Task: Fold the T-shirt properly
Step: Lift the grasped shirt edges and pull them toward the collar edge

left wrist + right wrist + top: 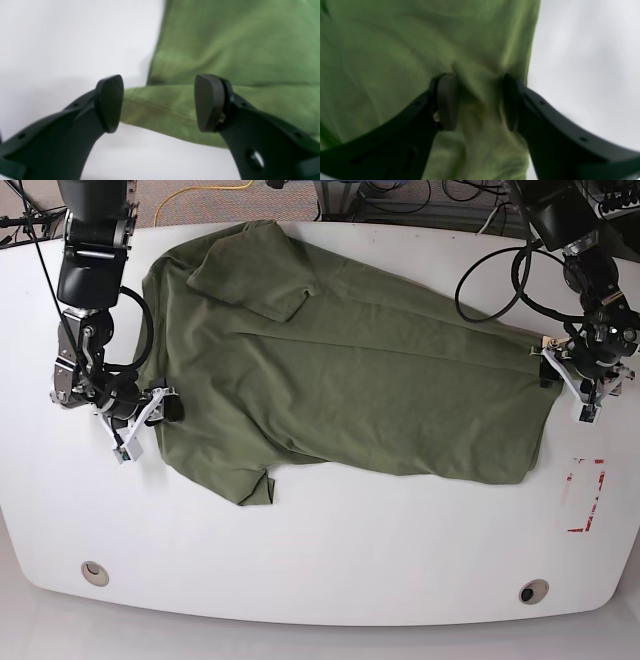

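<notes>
T-shirt (350,370) lies lengthwise across table (330,540); right fingers (447,100) are open around its fabric, left fingers (110,102) gape just beside its hem.

One T-shirt (350,370), one table (350,550), two arms, two red marks (584,495).

A glossy white table (330,550) with red tape marks (583,495) fills the view; cables (205,192) cross the floor behind
</notes>
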Robot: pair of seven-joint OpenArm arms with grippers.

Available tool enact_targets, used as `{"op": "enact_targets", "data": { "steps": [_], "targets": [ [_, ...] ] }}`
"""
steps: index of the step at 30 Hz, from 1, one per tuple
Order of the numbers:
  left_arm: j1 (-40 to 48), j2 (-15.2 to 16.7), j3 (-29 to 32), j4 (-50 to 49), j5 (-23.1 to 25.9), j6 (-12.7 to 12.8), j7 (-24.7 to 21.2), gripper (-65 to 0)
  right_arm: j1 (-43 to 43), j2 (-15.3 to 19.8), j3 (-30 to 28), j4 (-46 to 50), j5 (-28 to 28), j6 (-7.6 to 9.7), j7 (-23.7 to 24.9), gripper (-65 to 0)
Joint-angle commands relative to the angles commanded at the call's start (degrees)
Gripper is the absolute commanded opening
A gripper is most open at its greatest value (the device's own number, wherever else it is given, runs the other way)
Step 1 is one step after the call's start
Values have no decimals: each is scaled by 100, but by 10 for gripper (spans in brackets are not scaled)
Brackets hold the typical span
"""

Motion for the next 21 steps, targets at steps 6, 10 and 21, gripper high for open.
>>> {"op": "enact_targets", "data": {
  "steps": [6, 10, 21],
  "targets": [
    [-26, 123, -132, 387, 0, 0, -18, -235, -167, -44, 396, 1020, 18, -18, -519, -366],
    [-26, 255, -123, 536, 9, 0, -26, -235, -492, -237, 677, 1873, 26, -18, -976, -366],
    [-26, 281, -123, 9, 26, 0, -44, -236, -1846, -1301, 1248, 4255, 26, 9, -2031, -366]
  ]
}}
